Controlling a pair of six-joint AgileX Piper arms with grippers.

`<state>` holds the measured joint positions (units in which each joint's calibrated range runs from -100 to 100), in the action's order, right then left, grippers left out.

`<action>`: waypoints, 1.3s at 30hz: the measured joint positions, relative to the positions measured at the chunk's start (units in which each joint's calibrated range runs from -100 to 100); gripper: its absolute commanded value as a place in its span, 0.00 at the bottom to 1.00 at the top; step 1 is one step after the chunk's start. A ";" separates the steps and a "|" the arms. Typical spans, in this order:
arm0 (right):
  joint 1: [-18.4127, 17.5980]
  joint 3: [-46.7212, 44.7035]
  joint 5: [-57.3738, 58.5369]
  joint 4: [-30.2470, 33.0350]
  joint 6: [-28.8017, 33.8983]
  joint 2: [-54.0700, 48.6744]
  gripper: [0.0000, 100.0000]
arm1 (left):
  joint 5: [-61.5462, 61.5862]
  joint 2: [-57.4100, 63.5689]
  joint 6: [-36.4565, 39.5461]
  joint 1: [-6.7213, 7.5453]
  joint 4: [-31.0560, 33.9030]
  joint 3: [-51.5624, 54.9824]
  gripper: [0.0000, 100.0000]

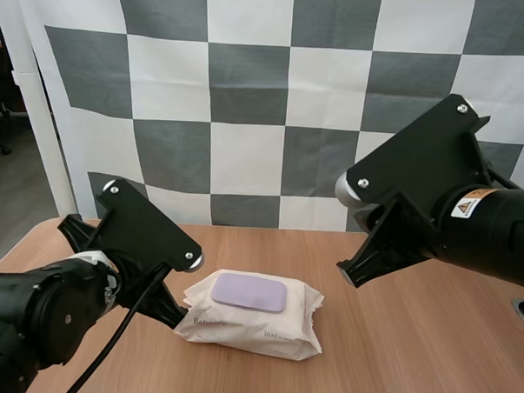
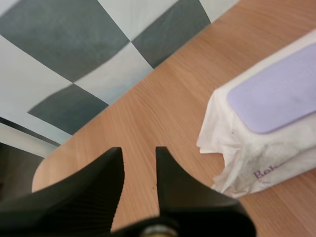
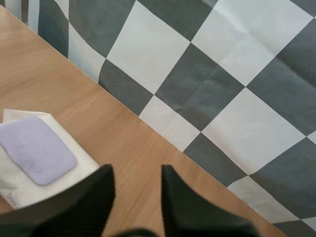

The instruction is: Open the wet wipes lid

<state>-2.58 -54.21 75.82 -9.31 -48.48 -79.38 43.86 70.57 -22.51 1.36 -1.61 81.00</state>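
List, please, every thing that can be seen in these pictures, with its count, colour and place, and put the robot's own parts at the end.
soft white pack of wet wipes: one, white with small print, lying flat on the table between the two arms
flat lilac plastic lid: one, lilac, on top of the pack, shut flat
light brown wooden table: one, light brown, under the pack
left hand: one, black, open, over the table beside the pack's crimped end, not touching it
right hand: one, black, open, over the table beside the pack, not touching it
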 measured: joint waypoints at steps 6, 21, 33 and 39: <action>0.00 0.00 -0.51 -0.22 -1.97 3.45 1.00 | -5.56 -4.72 -5.07 0.00 -2.29 4.36 0.84; 0.00 0.00 -0.68 -5.34 -10.58 12.97 1.00 | -33.45 -24.14 -14.13 0.00 -9.04 10.47 0.74; 0.00 0.00 -0.73 -8.36 -13.03 19.12 1.00 | -33.83 -27.04 -15.25 0.00 -9.04 9.78 0.74; 0.00 0.00 -0.88 -8.36 -13.03 19.12 1.00 | -23.80 -21.19 -15.16 0.00 -12.10 5.72 0.74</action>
<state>-2.58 -54.21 74.95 -17.68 -61.50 -60.26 20.06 49.39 -37.67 1.36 -13.71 86.72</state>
